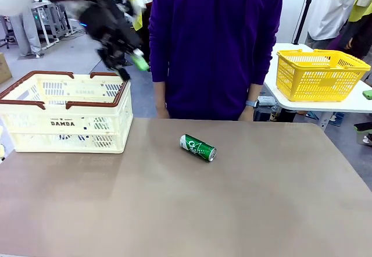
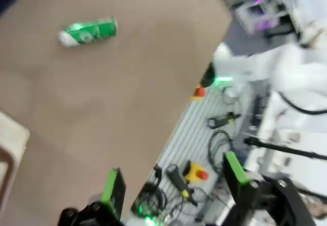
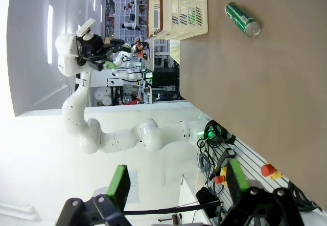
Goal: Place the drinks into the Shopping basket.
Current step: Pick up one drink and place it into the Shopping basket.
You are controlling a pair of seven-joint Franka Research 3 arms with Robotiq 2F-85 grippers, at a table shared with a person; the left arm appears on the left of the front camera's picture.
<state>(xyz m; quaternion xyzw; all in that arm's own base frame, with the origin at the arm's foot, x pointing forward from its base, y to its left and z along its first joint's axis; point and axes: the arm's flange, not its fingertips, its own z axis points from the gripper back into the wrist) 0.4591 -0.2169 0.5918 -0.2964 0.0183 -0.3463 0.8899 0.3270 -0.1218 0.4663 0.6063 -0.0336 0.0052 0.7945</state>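
Brown worktop (image 1: 174, 210) stretches across the front view, with a person in a purple top (image 1: 215, 42) standing at its far edge. At far left sits the cream basket (image 1: 67, 114). Above its far right corner hangs the left gripper (image 1: 131, 65), blurred, its fingers spread and holding nothing. Near the worktop's middle, well apart from the basket, a green can (image 1: 198, 147) lies on its side. At far right, a yellow basket (image 1: 318, 74) rests on another table. The right gripper (image 3: 176, 185) has its fingers released, empty.
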